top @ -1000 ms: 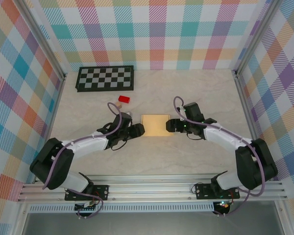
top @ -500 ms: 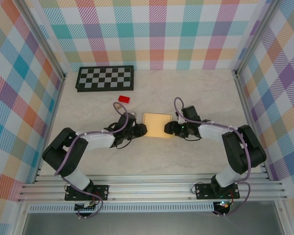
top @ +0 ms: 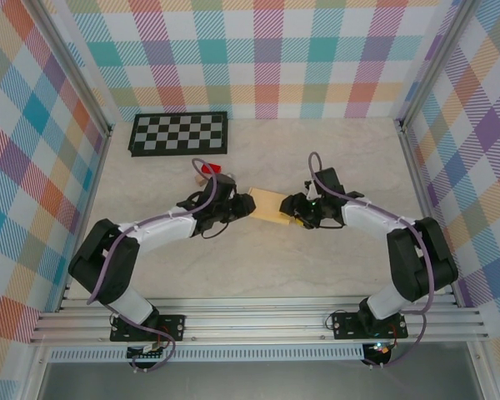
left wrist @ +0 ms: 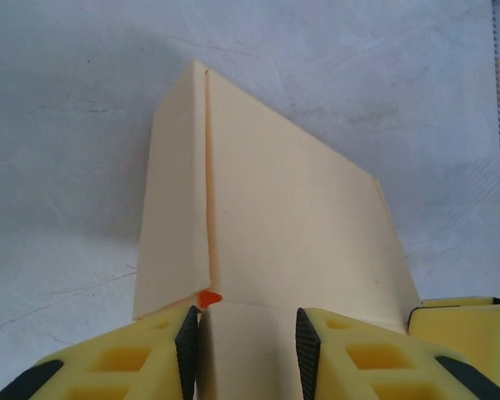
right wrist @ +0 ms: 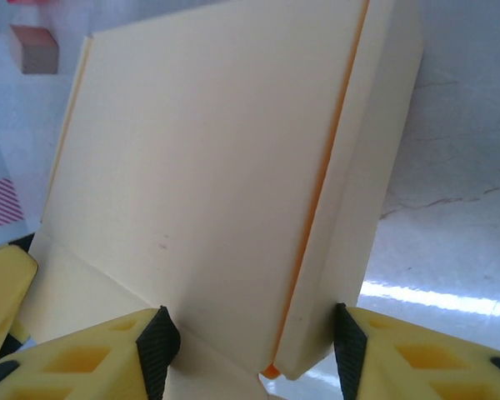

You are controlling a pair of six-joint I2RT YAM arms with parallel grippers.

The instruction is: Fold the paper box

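- Top external view: the left gripper [top: 243, 205] and the right gripper [top: 294, 210] meet at the middle of the table [top: 258, 267], fingertips pointing toward each other.
- Left wrist view: the left gripper's yellow fingers [left wrist: 142, 367] are part open over the left end of the paper box [left wrist: 292, 225], with the pads apart over a short end panel.
- Right wrist view: the right gripper's fingers [right wrist: 83, 358] are half open around the box's right end, where one long side wall stands folded up.
- The box lies directly between the two grippers. Its long axis runs left to right from one to the other, with the left end slightly farther back.
- Neither arm is nearer, since each is at one end. I judge that any further fold needs both arms working together.
- A small tan cube [right wrist: 35, 48] sits just beyond the box's far-left corner.
- A red block [top: 211, 169] lies near the left arm, and a checkerboard [top: 179, 133] lies well apart at the far left.
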